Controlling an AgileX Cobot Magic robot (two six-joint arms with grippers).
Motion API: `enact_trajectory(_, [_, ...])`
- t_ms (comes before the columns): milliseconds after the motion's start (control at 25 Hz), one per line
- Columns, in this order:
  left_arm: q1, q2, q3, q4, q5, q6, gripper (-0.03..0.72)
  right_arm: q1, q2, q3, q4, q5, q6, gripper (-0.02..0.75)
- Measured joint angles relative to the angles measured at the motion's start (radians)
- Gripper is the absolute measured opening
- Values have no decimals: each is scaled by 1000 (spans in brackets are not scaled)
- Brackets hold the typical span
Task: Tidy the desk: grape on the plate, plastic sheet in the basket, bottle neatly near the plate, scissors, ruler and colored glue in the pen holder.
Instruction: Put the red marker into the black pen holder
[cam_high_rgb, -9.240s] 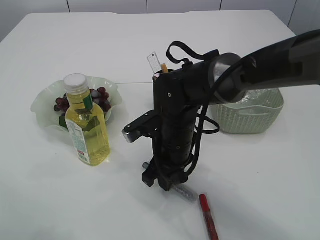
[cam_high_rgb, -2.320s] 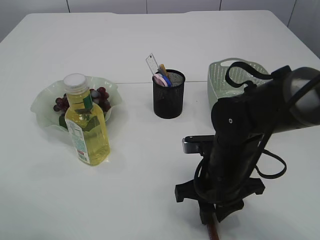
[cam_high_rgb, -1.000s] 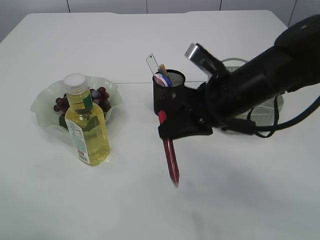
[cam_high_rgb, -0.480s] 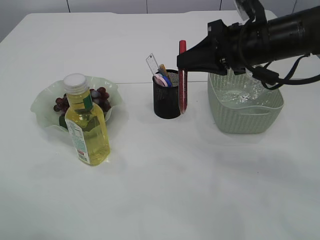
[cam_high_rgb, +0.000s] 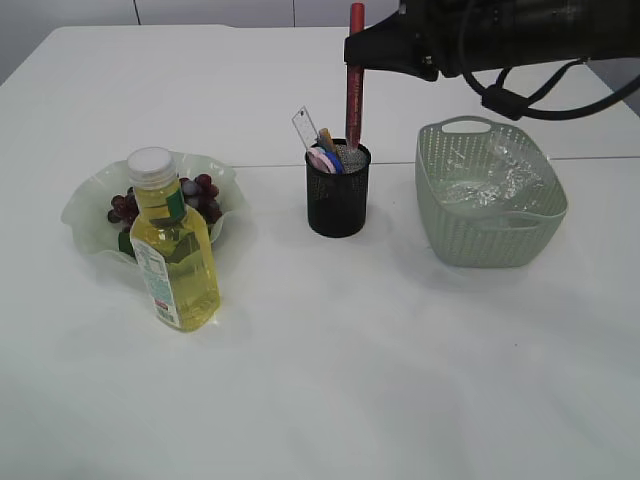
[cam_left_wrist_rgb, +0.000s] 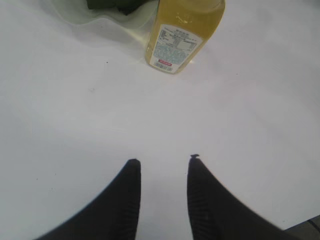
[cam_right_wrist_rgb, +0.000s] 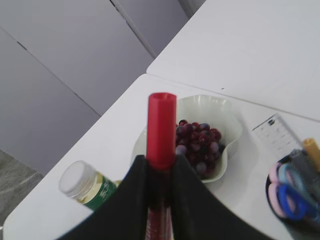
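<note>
Yellow bottle (cam_high_rgb: 175, 250) first, nearest of the lot, standing upright at about 9 o'clock on the white surface (cam_high_rgb: 330, 380), tucked right against the front edge of the plate (cam_high_rgb: 85, 205). That one looks settled, I'd say. The left gripper (cam_left_wrist_rgb: 162, 167) hovers over bare surface just short of the bottle, jaws partly apart, nothing between them.

Next back, the grapes (cam_high_rgb: 190, 195) sit on the plate, so that job reads as done. At centre stands the black mesh holder (cam_high_rgb: 338, 190), with the clear ruler (cam_high_rgb: 306, 127) and the scissors (cam_high_rgb: 325, 158) already poking out of it. Over at 3 o'clock the green basket (cam_high_rgb: 490, 235) carries the crumpled plastic sheet (cam_high_rgb: 495, 175); tick that off too.

And up at 12 o'clock, the last piece: the right gripper (cam_high_rgb: 360, 45) is clamped on the red glue (cam_high_rgb: 354, 90), held upright over the holder, its lower tip at the holder's rim or just inside; hard to call from this angle. By my reading, only lowering and letting go of the glue remains.
</note>
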Motion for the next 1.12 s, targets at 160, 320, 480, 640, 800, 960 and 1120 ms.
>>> enact_trajectory(160, [0,0,0,0,0,0,241,0,95,-99,37,-54,-87,72])
enact_trajectory(320, [0,0,0,0,0,0,241,0,181,-181,80,-103,-225,73])
enact_trajectory(480, [0,0,0,4,0,0,241,0,251,-239,147,-117,-363,72])
enact_trajectory(640, [0,0,0,6,0,0,241,0,312,-254,241,-126,-548,72])
enact_trajectory(800, [0,0,0,8,1,0,241,0,360,-258,271,-138,-651,72])
enact_trajectory(960, [0,0,0,14,1,0,241,0,391,-259,275,-146,-678,73])
enact_trajectory(1120, [0,0,0,14,2,0,241,-1,416,-262,279,-151,-680,73])
